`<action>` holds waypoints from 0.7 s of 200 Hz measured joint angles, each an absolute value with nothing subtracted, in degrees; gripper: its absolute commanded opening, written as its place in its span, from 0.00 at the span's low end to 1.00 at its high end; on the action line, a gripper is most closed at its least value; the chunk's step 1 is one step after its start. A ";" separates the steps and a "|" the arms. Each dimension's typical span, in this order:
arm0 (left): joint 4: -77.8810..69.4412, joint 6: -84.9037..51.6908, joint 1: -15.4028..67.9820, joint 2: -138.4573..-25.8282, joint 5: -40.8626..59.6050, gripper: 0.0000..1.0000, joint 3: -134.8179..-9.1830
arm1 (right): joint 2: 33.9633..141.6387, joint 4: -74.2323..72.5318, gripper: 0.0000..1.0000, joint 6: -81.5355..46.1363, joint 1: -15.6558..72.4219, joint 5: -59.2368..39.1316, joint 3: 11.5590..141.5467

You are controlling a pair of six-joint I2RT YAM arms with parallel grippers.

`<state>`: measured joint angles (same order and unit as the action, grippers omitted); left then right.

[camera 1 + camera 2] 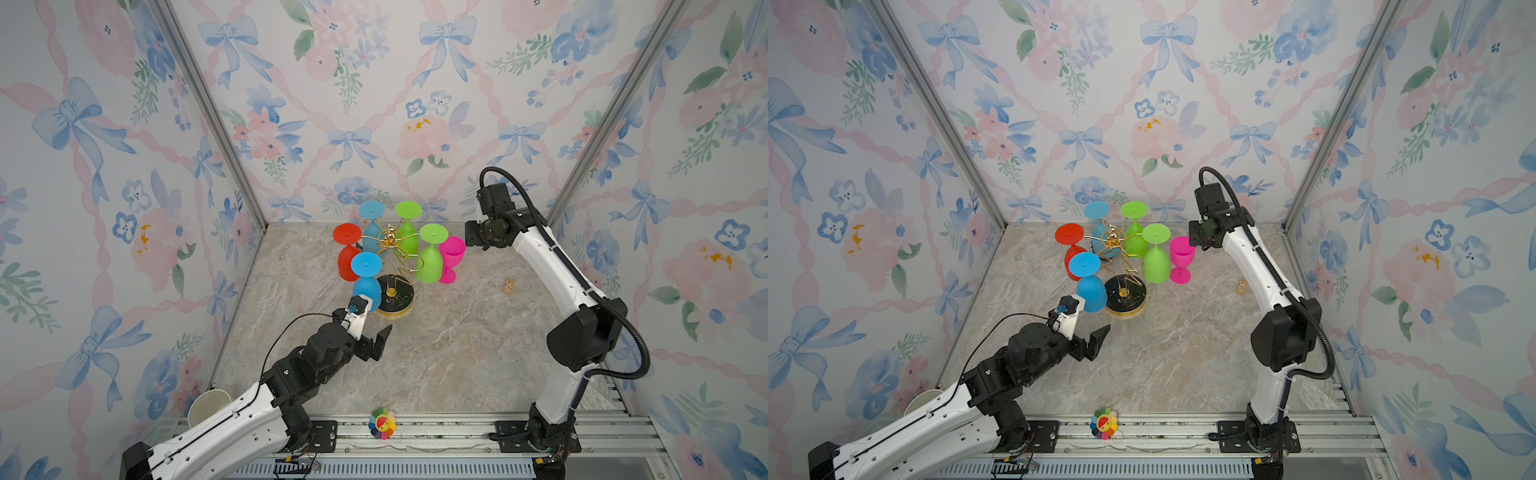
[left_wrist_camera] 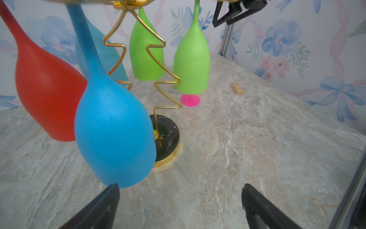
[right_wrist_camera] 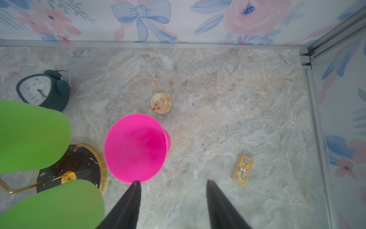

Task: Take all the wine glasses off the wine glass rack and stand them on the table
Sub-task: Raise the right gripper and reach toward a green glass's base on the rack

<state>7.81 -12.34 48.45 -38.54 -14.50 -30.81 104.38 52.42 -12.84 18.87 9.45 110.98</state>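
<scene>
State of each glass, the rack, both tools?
Wine glass rack: upright, five glasses hanging.
Pink glass: off rack, upright on table.
Red glass: hanging inverted.
Near blue glass: hanging inverted.
Far blue glass: hanging inverted.
Near green glass: hanging inverted.
Far green glass: hanging inverted.
Left tool: open, empty.
Right tool: open, empty.

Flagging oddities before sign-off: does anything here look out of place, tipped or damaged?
Nothing spilled or broken. The pink wine glass stands upright on the table beside the wine glass rack, while five others hang inverted from it. A rainbow flower toy sits on the front rail.
</scene>
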 measured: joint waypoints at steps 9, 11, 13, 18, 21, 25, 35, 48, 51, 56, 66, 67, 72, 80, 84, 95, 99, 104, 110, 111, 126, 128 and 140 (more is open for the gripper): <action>8.34 -12.58 47.31 -38.41 -13.74 0.98 -30.94 | 102.35 52.25 0.60 -13.15 18.87 9.10 109.82; 8.49 -12.62 47.07 -38.39 -13.52 0.98 -30.96 | 101.89 52.16 0.61 -13.17 18.87 8.95 109.51; 8.60 -12.71 46.87 -38.35 -13.37 0.98 -30.98 | 101.45 52.07 0.61 -13.19 18.87 8.80 109.25; 8.93 -12.78 46.39 -38.15 -12.99 0.98 -31.00 | 100.51 51.94 0.62 -13.41 18.87 8.56 108.71; 9.17 -12.88 46.06 -37.98 -12.75 0.98 -31.00 | 99.98 51.86 0.62 -13.52 18.87 8.43 108.44; 9.34 -13.02 45.78 -37.80 -12.49 0.98 -31.00 | 99.33 51.72 0.63 -13.67 18.87 8.10 108.03; 9.89 -13.43 45.01 -37.04 -11.88 0.98 -31.00 | 97.91 51.40 0.64 -14.11 18.87 7.35 107.18; 10.44 -13.98 44.07 -36.03 -11.42 0.98 -31.00 | 96.47 51.11 0.66 -14.50 18.87 5.93 106.21; 10.48 -14.11 43.88 -35.83 -11.29 0.98 -31.00 | 96.20 50.98 0.66 -14.63 18.87 5.65 106.00; 10.59 -14.28 43.46 -35.53 -11.22 0.98 -31.00 | 95.70 50.72 0.66 -14.87 18.87 4.84 105.62; 10.63 -14.76 42.68 -35.16 -11.14 0.98 -31.00 | 94.80 50.26 0.66 -15.33 18.87 3.05 104.97; 10.66 -14.81 42.61 -35.07 -11.11 0.98 -31.00 | 94.74 50.24 0.66 -15.40 18.87 2.90 104.95; 10.76 -15.09 42.22 -34.72 -11.07 0.98 -30.98 | 94.26 50.09 0.66 -15.70 18.87 1.83 104.68; 11.20 -15.35 41.74 -34.11 -11.11 0.98 -30.98 | 93.65 49.80 0.65 -16.23 18.87 0.30 104.42; 11.29 -15.49 41.52 -33.82 -11.20 0.98 -30.98 | 93.27 49.58 0.65 -16.56 18.87 -0.60 104.27; 11.53 -15.73 41.08 -33.06 -11.53 0.98 -30.98 | 92.31 48.84 0.64 -17.47 18.85 -2.63 103.81; 11.60 -15.75 40.93 -32.84 -11.66 0.98 -30.98 | 91.94 48.51 0.63 -17.89 18.85 -3.36 103.63; 11.73 -15.75 40.80 -32.64 -11.88 0.98 -30.98 | 91.46 48.03 0.62 -18.37 18.81 -4.16 103.33; 11.88 -15.77 40.71 -32.47 -12.16 0.98 -30.98 | 90.80 47.24 0.61 -19.03 18.79 -5.02 102.83; 11.94 -15.77 40.66 -32.45 -12.23 0.98 -30.98 | 90.74 47.20 0.61 -19.14 18.79 -5.10 102.76; 12.19 -15.77 40.40 -32.40 -13.06 0.98 -30.98 | 89.06 45.23 0.58 -21.10 18.37 -7.40 101.10; 12.21 -15.77 40.36 -32.38 -13.23 0.98 -30.98 | 88.82 44.95 0.58 -21.30 18.28 -7.77 100.86; 12.51 -15.77 40.07 -32.05 -13.93 0.98 -30.98 | 87.81 43.33 0.56 -23.24 17.63 -9.96 99.63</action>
<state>12.51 -15.77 40.07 -32.05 -13.93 -30.98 87.81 43.33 -23.24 17.63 -9.96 99.63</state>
